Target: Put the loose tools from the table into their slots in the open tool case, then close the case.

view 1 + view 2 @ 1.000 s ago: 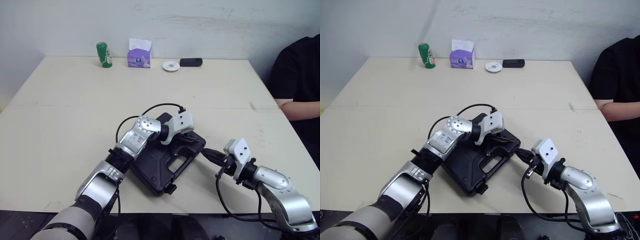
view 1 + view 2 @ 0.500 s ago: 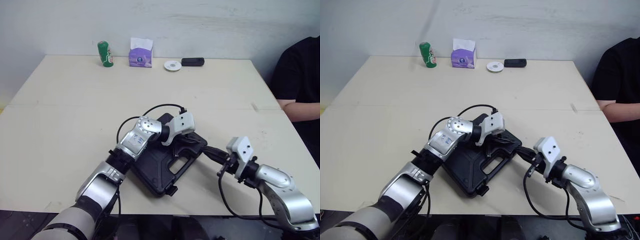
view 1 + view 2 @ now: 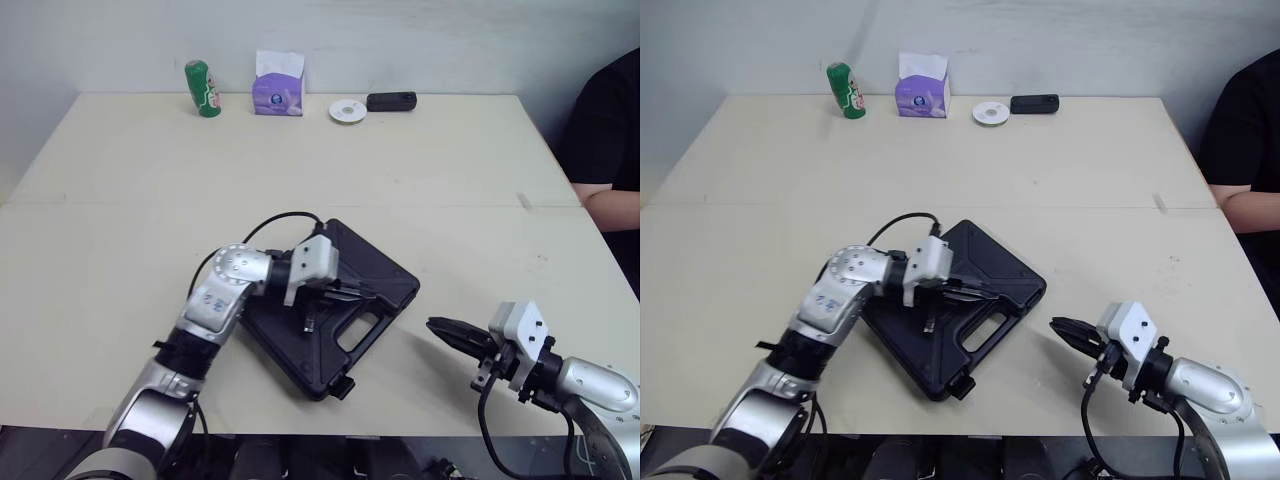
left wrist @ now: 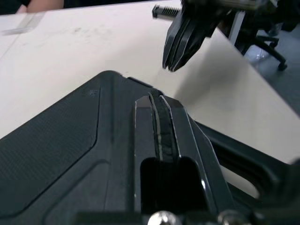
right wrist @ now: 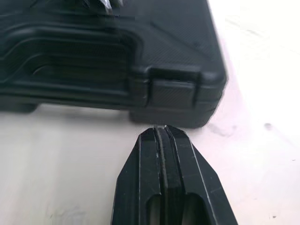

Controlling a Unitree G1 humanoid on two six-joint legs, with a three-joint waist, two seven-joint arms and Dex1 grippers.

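The black tool case (image 3: 365, 268) lies closed on the table, turned at an angle, with its handle towards the front. My left gripper (image 3: 365, 293) is shut and rests low over the lid; its fingertips (image 4: 157, 101) lie along the ribbed top of the case (image 4: 61, 140). My right gripper (image 3: 434, 324) is shut and empty, just right of the case and near the table's front edge. Its tip (image 5: 161, 129) points at a latch (image 5: 171, 91) on the case's side, a small gap away. I see no loose tools on the table.
A green can (image 3: 203, 88), a purple tissue box (image 3: 279, 90), a white disc (image 3: 347, 110) and a black device (image 3: 391, 101) stand along the far edge. A person in black (image 3: 615, 120) sits at the right side. The front edge lies close below the right gripper.
The camera has shifted. My right gripper has drawn back from the case's right edge towards the front. My left gripper has slid back left over the lid.
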